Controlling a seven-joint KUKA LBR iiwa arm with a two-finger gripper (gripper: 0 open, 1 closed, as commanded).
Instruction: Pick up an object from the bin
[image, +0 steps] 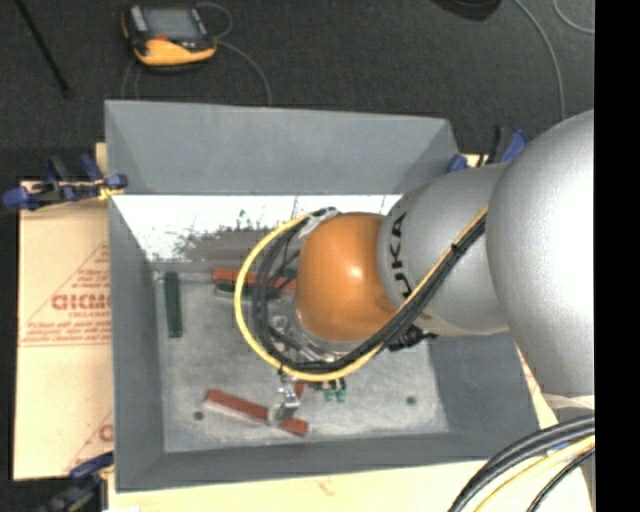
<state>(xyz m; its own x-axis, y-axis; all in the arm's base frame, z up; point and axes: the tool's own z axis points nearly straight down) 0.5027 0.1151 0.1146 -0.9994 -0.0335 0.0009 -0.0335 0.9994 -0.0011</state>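
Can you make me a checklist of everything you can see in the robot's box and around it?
Surface: grey bin floor, speckled, with dark specks along the back wall.
Job's things: red-brown strip lying flat near the front wall; shorter red-brown piece at its right end.
Clutter: dark green stick along the left wall; small green bit right of the gripper; more red and green bits at the back, partly hidden by the arm.
Grippers: gripper low over the strip's right end; not seen holding anything.
Cables: yellow cable loops around the arm's orange cover, with black cables.
Surroundings: orange-and-black gadget on the dark floor behind the bin.
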